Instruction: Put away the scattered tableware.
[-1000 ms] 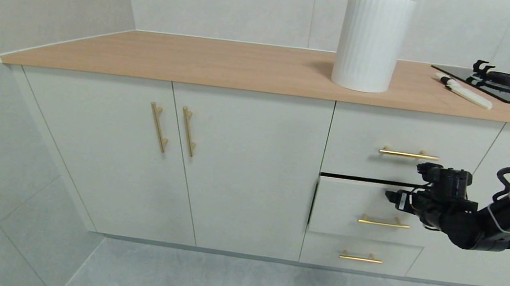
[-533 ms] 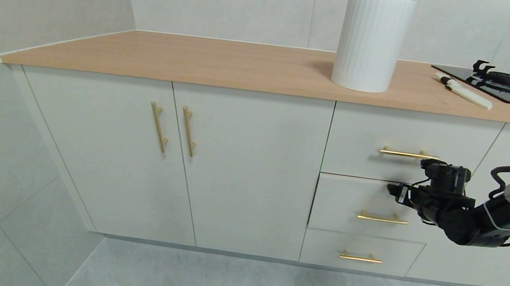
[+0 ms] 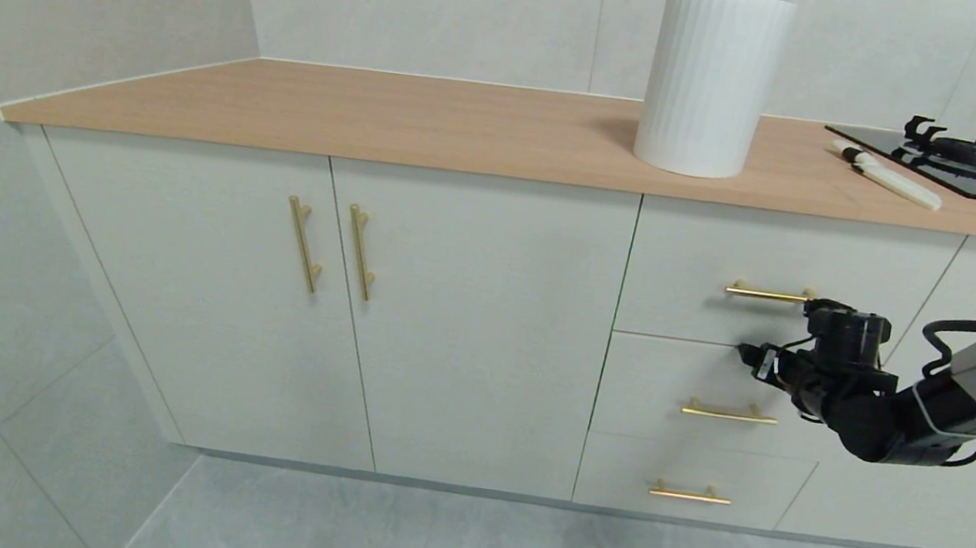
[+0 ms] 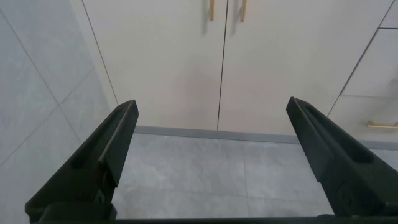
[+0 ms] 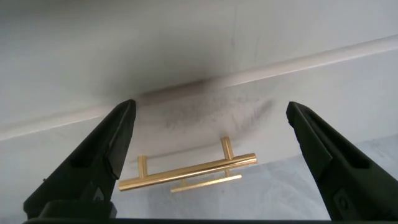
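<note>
In the head view, the middle drawer [image 3: 672, 378] now sits flush with the fronts above and below it. A second ago it stood out with a dark gap along its top edge, so it has been pushed shut. The right gripper [image 3: 748, 357] is at the upper right of that drawer front, above its brass handle [image 3: 729, 412]. On the countertop [image 3: 376, 118], a white utensil [image 3: 887, 179] lies near the right end, just beside the hob [image 3: 974, 166] and right of the ribbed white canister [image 3: 711, 82]. You should count that piece as not yet put away. In the left wrist view, the left gripper [image 4: 211, 106] has its fingers spread wide and empty, above the floor and facing the cupboard doors. In the right wrist view, the right gripper [image 5: 210, 109] is also spread and holds nothing. The drawer front is close ahead of it, with the handle [image 5: 186, 173] in the gap between its fingers.
</note>
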Available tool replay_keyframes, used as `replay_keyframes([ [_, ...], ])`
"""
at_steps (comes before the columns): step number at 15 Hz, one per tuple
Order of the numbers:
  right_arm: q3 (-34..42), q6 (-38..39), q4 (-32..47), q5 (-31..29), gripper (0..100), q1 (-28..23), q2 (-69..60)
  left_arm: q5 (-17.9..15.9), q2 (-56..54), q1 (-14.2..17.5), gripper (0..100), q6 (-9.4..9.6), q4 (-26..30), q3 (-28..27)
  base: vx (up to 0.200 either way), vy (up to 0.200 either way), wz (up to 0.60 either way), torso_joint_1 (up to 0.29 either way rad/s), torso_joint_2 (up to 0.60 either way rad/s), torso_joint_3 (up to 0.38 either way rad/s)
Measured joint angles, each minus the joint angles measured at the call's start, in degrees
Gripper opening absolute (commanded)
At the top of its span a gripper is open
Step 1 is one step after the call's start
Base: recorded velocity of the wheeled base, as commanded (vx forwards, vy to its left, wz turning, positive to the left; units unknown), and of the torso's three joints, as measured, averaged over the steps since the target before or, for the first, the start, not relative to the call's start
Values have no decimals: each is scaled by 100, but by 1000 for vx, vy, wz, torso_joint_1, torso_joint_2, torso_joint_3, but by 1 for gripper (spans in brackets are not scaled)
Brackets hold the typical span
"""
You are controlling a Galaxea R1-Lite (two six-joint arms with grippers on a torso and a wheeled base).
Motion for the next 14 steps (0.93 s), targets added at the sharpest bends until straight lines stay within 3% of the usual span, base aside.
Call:
replay_keyframes([
  [8, 207, 76, 16, -20, 100, -52, -206, 1, 0, -2, 100, -1, 0, 0, 0, 0, 0, 0, 0, 0],
  [14, 2227, 119, 7, -79, 100, -110, -2547, 1, 0, -2, 100, 0, 0, 0, 0, 0, 0, 0, 0, 0],
])
